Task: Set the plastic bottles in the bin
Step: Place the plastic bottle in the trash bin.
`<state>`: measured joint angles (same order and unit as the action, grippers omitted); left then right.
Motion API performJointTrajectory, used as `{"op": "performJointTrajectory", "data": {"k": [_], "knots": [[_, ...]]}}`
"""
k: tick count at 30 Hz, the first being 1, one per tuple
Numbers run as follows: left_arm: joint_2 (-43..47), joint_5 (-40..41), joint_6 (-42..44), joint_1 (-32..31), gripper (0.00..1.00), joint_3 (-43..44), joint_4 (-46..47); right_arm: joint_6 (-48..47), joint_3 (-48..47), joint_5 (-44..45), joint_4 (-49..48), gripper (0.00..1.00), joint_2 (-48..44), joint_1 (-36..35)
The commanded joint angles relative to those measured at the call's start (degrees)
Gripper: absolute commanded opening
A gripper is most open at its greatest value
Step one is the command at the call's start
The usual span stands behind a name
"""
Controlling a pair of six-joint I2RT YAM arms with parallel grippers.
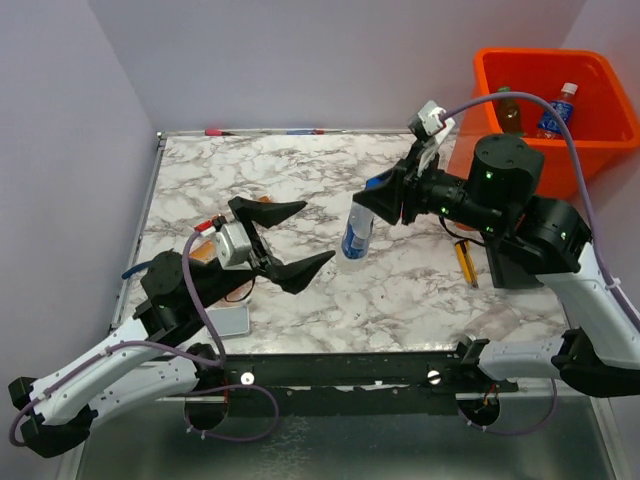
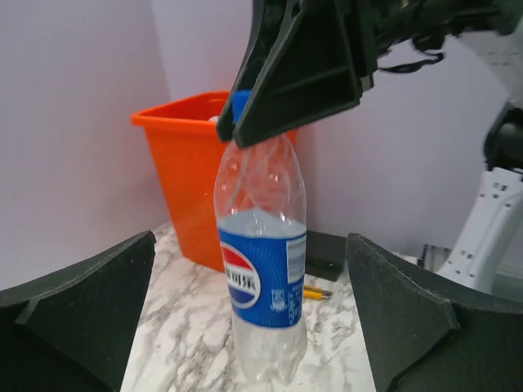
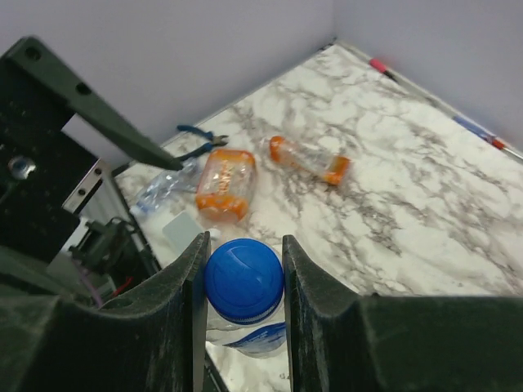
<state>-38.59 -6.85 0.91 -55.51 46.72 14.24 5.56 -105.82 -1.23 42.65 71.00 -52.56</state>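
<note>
Because the right gripper (image 1: 372, 203) has its fingers closed only on the neck of the clear, blue-labelled bottle (image 2: 261, 278), just under the blue cap (image 3: 243, 279), the grip is narrow and the bottle hangs free below it, out over the middle of the worktop (image 1: 300, 150) and well apart from the orange bin (image 1: 610, 150) in the far right corner. The likeliest trouble is a swing: the body looks thin and dented, liquid appears to sit in the lower part, and a quick turn toward the bin could set it rocking until the neck slides out between the pads. A low carry is the second risk, since the base could strike the bin's rim and be knocked loose or tip outside. Letting go too early would drop it on the marble, where it could roll. The left gripper (image 1: 318, 232) stands wide open with nothing in it, just beside the hanging bottle, so a sideways drift could clip one of its fingers. Two orange bottles (image 3: 225, 181) lie on the worktop near the blue-handled pliers (image 3: 196, 135), and a falling bottle could scatter them.
</note>
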Motion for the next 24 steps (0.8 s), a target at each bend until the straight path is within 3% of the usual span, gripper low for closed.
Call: {"op": "performJointTrajectory", "data": {"k": [1, 8, 13, 17, 24], "knots": [[-3.6, -13.9, -2.4, 0.0, 0.99, 3.7, -6.2, -0.4, 3.3, -18.6, -3.0, 0.0, -5.6, -0.4], [-10.1, -24.9, -5.8, 0.0, 0.99, 5.4, -5.0, 2.2, 8.6, -28.6, -10.1, 0.0, -6.8, -0.4], [-12.3, -25.7, -7.1, 0.0, 0.99, 4.5, -2.9, 4.7, 13.3, -32.5, -15.6, 0.0, -7.8, -0.4], [-13.0, -25.6, -6.8, 0.0, 0.98, 4.1, -3.9, 5.3, 15.6, -31.8, -18.4, 0.0, -8.4, -0.4], [-11.0, -20.0, -7.3, 0.0, 0.81, -0.5, -3.0, 7.2, 19.9, -22.9, -22.9, 0.0, -10.5, -0.4]]}}
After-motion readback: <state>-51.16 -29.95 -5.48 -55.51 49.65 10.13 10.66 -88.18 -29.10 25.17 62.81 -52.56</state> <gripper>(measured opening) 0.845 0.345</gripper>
